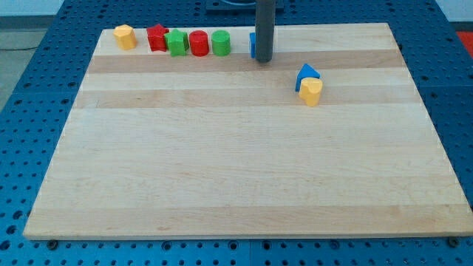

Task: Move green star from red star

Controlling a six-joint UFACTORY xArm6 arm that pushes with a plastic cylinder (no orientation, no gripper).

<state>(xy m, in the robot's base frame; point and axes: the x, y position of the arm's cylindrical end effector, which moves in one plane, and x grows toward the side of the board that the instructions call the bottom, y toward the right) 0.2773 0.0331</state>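
The red star (157, 37) sits near the board's top left edge. The green star (176, 43) is right next to it on the view's right, touching it or nearly so. My tip (263, 60) rests on the board near the top edge, well to the view's right of both stars, with a red cylinder (198, 43) and a green cylinder (221, 43) standing between. A blue block (252, 44) is mostly hidden behind the rod.
A yellow block (125, 36) sits left of the red star at the board's top left corner. A blue triangle block (307, 74) and a yellow block (311, 91) touch each other at the view's upper right. The wooden board (236, 162) lies on a blue perforated table.
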